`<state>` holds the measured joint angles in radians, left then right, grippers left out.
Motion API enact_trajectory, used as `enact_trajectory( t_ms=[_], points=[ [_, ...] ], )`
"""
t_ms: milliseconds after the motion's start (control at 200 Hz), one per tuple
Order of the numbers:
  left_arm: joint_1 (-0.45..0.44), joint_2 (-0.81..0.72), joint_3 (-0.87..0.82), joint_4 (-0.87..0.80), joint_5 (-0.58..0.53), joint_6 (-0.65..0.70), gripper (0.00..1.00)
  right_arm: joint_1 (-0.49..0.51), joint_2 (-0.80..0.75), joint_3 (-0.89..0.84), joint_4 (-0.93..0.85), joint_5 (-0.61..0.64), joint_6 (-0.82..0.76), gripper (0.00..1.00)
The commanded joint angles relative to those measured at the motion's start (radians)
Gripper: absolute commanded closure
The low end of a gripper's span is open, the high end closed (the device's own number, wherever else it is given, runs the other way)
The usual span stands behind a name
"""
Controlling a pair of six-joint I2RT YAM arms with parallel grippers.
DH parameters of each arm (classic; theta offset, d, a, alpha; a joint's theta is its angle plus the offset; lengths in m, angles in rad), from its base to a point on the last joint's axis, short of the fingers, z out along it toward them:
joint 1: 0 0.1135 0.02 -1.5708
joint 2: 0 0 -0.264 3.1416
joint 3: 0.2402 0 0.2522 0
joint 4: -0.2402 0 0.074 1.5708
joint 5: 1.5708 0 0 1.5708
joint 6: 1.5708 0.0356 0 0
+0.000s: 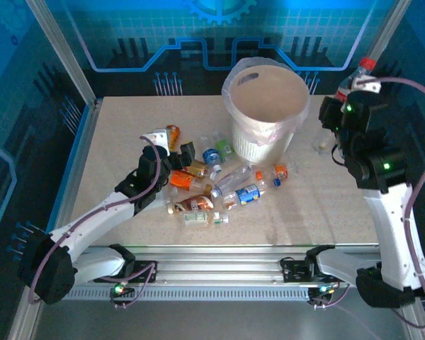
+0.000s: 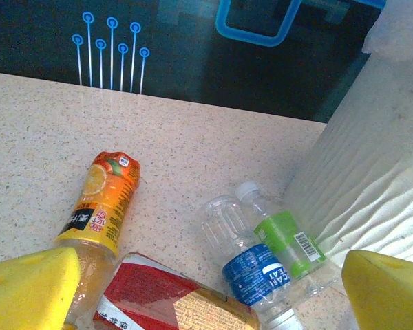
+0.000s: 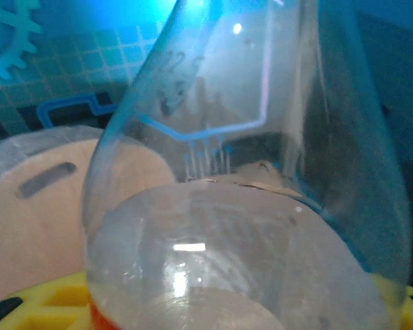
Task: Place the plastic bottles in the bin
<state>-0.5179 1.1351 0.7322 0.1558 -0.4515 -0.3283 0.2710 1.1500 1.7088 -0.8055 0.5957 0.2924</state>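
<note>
My right gripper is clamped on a clear bottle, raised, with the bin ahead and to the left of its fingers, not under them. My left gripper hangs with its fingers wide apart, and the loose bottles lie just below and ahead of them. I judge most of the job is left.

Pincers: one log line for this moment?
right pincer: shut on clear bottle, aloft beside bin | left pincer: open, over bottle pile
</note>
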Motion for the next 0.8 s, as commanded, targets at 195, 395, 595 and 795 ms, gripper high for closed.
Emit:
enact_trajectory(
  t_ms=[195,395,595,795],
  points=[
    [0.009,-0.047,0.015,-0.029,0.011,-0.043,0.01,0.104,0.288,0.269,0.276,-0.065,-0.258,0.75],
    [0.011,-0.078,-0.011,-0.029,0.016,-0.052,0.01,0.127,0.518,0.446,0.373,-0.139,-0.338,0.74],
    [0.012,-0.102,-0.024,-0.034,0.025,-0.051,0.01,0.138,0.692,0.566,0.436,-0.155,-0.429,0.74],
    [0.012,-0.113,-0.035,-0.036,0.026,-0.049,0.01,0.138,0.740,0.507,0.498,-0.137,-0.472,0.74]
  ],
)
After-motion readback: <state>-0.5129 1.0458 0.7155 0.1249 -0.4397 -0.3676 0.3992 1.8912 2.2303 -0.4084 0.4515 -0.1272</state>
